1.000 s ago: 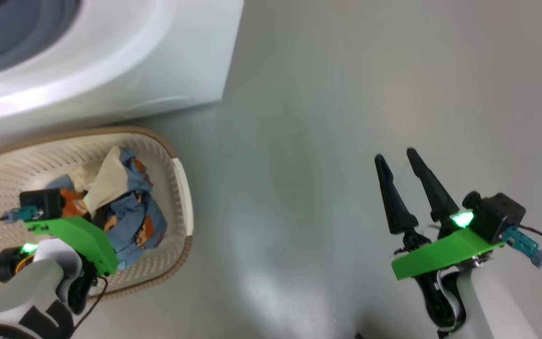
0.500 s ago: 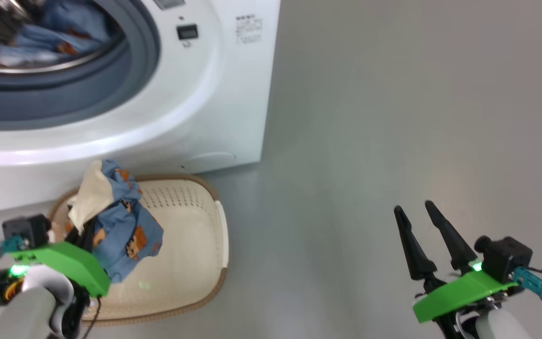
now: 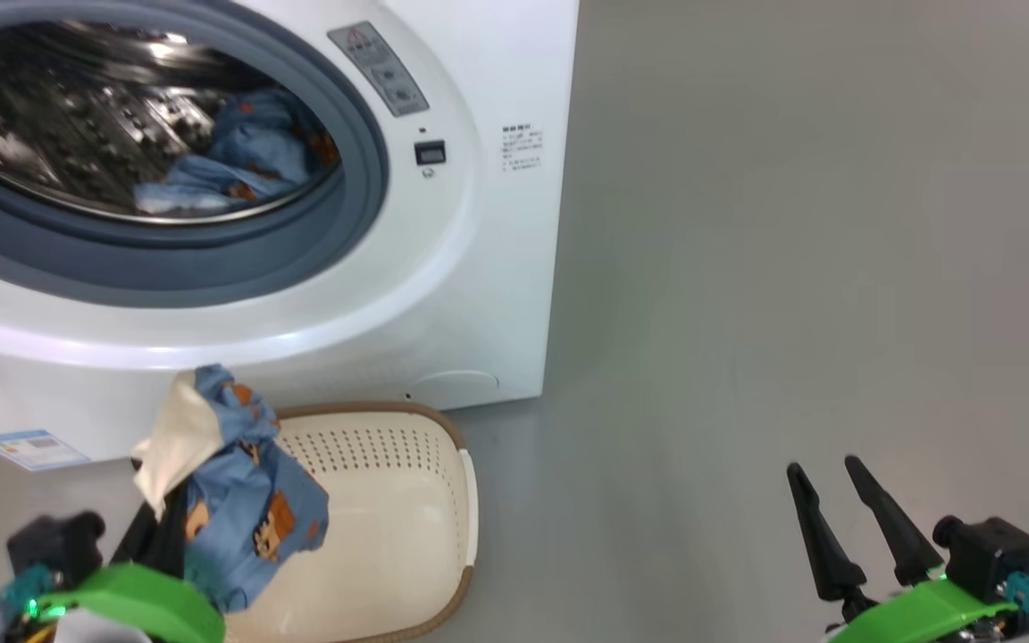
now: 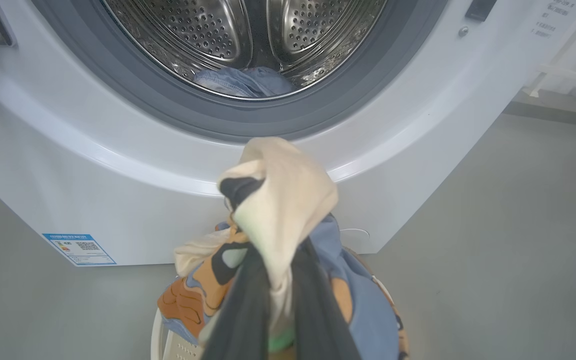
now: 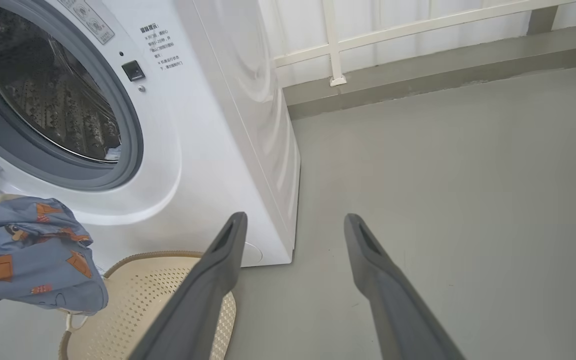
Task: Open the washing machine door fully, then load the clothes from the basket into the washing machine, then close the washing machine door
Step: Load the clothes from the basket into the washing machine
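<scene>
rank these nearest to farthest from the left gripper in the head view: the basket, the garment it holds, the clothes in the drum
1. held garment: pinched in the shut left gripper, lower left.
2. basket: on the floor just below and to the right of it.
3. clothes in the drum: up inside the washing machine, farthest.

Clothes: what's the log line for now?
left gripper: shut on clothes, over basket | right gripper: open, empty | washing machine: some clothes inside
</scene>
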Robot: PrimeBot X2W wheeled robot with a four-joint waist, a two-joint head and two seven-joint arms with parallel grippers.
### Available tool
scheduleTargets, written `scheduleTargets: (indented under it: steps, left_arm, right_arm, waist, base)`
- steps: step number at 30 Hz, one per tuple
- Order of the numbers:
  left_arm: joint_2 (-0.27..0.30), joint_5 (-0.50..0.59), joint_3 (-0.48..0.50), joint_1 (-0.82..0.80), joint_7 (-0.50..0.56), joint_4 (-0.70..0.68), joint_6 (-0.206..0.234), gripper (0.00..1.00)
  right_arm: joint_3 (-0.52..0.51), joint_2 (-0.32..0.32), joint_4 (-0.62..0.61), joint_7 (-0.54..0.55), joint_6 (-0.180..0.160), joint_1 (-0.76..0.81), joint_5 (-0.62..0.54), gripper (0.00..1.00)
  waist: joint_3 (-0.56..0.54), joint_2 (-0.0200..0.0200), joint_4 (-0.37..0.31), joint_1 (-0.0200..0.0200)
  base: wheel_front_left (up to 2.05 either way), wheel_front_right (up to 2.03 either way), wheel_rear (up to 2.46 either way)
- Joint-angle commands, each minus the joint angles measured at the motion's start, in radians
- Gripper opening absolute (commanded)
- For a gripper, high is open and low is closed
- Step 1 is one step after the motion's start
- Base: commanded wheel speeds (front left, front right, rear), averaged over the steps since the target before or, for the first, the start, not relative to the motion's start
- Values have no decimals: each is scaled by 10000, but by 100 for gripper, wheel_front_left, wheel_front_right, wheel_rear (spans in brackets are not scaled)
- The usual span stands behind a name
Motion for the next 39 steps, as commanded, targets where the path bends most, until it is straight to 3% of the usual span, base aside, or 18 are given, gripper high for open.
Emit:
scheduleTargets:
  steps: [1,11,19,29,39]
  left_arm:
    - [206,174,583,92,-106,-419,-16,0]
    - [-930,1568,2474,2427,-106,-2751,-16,0]
    - [-1476,1857,2846,2983,-106,-3490,-16,0]
    - [-1457,1577,2942,2057,-107,-3605,-16,0]
    - [-638,1426,3042,-1031,-107,-3536,-16,0]
  right_arm:
    - [155,-173,-242,-120,29,131,42,100]
    - [-58,-283,-331,-120,29,799,69,100]
    - [-103,-271,-391,-120,29,916,53,100]
    - [45,-184,-473,-120,29,591,20,100]
    - [97,150,-606,-120,29,-225,-69,100]
  waist:
    - [-336,-1,145,0]
    - [-774,-1,226,0]
    - [-713,-1,277,0]
    - [-139,-1,109,0]
    - [1290,-1,-317,0]
  base:
    - [0,0,0]
    - [0,0,0]
    - [0,0,0]
    - [0,0,0]
    - [0,0,0]
